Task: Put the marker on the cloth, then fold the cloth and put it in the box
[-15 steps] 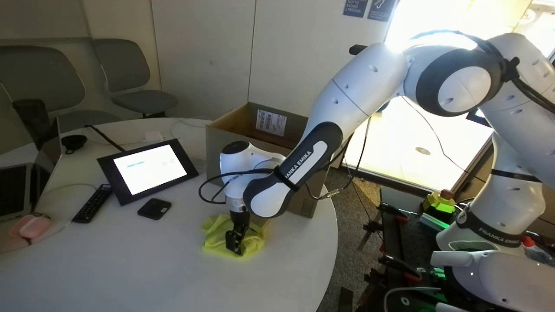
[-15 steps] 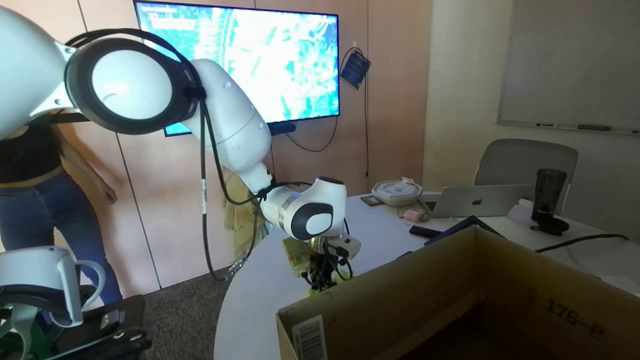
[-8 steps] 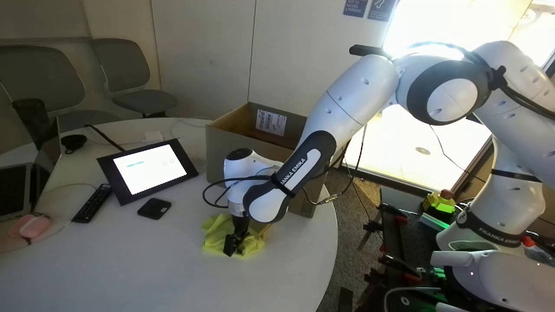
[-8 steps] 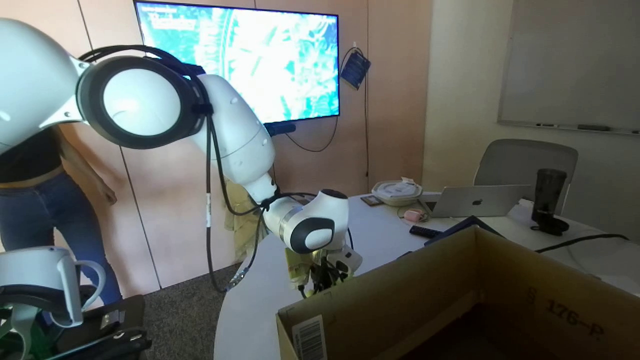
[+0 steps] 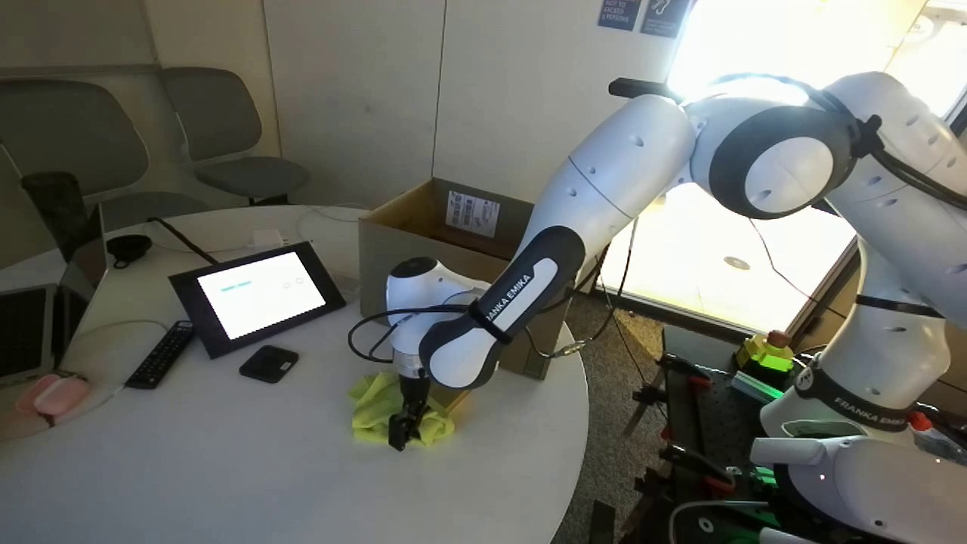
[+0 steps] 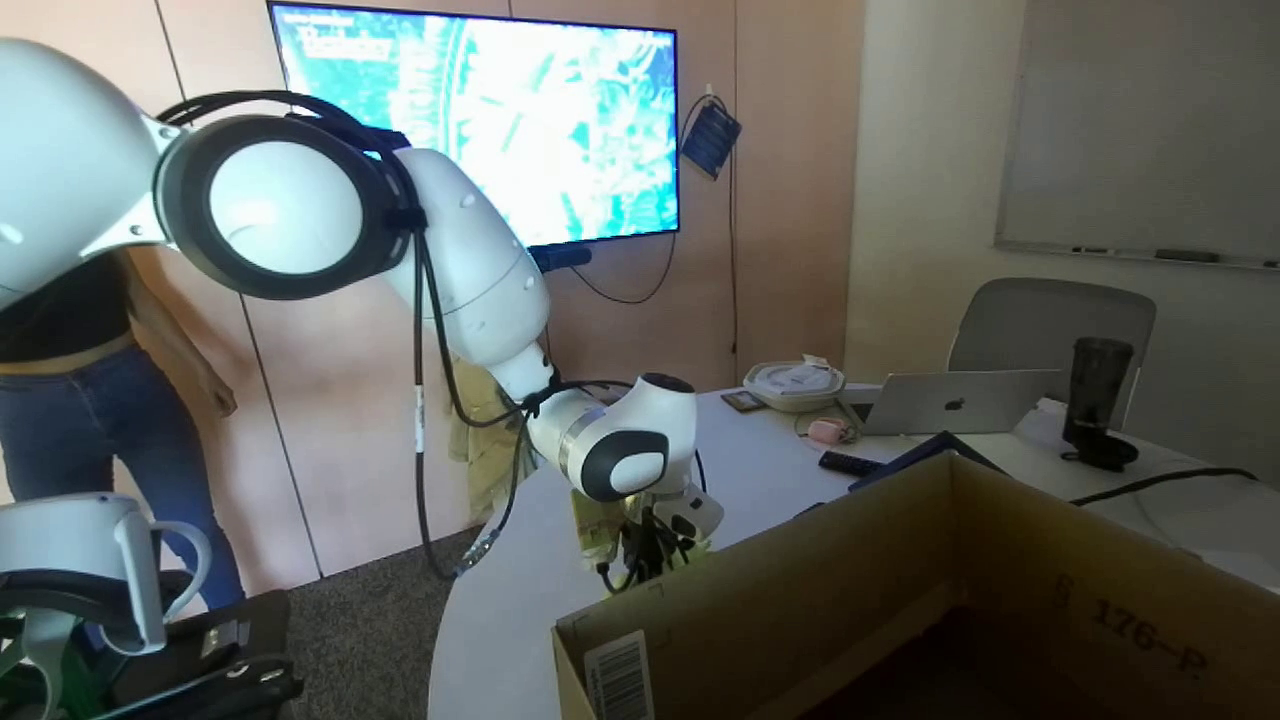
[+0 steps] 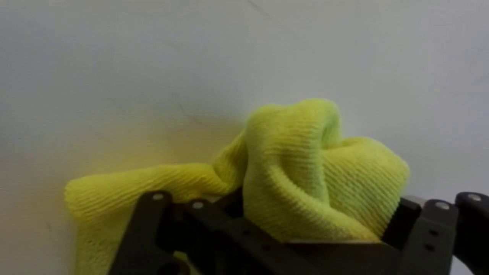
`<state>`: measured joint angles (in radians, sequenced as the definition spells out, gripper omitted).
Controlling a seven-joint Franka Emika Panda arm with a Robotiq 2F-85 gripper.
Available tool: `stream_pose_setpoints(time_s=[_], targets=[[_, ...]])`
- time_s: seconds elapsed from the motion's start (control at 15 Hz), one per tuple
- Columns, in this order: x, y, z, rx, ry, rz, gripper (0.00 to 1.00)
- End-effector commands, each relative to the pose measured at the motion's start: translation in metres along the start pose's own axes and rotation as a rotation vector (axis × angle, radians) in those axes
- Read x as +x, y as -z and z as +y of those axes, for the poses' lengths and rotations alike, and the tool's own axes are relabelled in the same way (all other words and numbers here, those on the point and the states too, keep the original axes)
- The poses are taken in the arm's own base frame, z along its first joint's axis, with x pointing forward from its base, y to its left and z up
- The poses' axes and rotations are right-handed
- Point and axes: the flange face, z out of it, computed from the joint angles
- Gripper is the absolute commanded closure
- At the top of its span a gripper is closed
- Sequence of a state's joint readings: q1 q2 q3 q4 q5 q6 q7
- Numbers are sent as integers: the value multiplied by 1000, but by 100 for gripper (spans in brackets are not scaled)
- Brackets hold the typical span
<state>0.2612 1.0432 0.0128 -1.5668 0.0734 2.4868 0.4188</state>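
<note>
Cloth (image 5: pixel 374 408) on desk (image 5: pixel 227 468), near side of box (image 5: pixel 378 261), now pulls in from right in an exterior view, tool (image 7: pixel 321 202) straddling the bunch, can't tell if gripping, folding likely underway, marker unseen.

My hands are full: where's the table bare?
In an exterior view, the table is bare in front of the pink case and cloth, and between cloth and curved edge. Crowded: around the gripper by the box; among laptop, remote and tablet.

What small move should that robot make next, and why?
Probably gently close the black, two-fingered end effector on the crumpled yellow-green fabric cloth: in the wrist view its fingers stand apart with a bunched fold between them.
</note>
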Motion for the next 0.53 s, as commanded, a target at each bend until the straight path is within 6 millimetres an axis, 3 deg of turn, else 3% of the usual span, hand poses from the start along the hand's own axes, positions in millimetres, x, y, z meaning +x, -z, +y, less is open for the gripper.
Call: stream_pose_setpoints(time_s=[0.0, 0.27, 0.47], targets=[[1, 12, -9, 7, -5, 6, 88], [2, 44, -18, -13, 12, 47, 97], [6, 89, -27, -33, 25, 109, 92]])
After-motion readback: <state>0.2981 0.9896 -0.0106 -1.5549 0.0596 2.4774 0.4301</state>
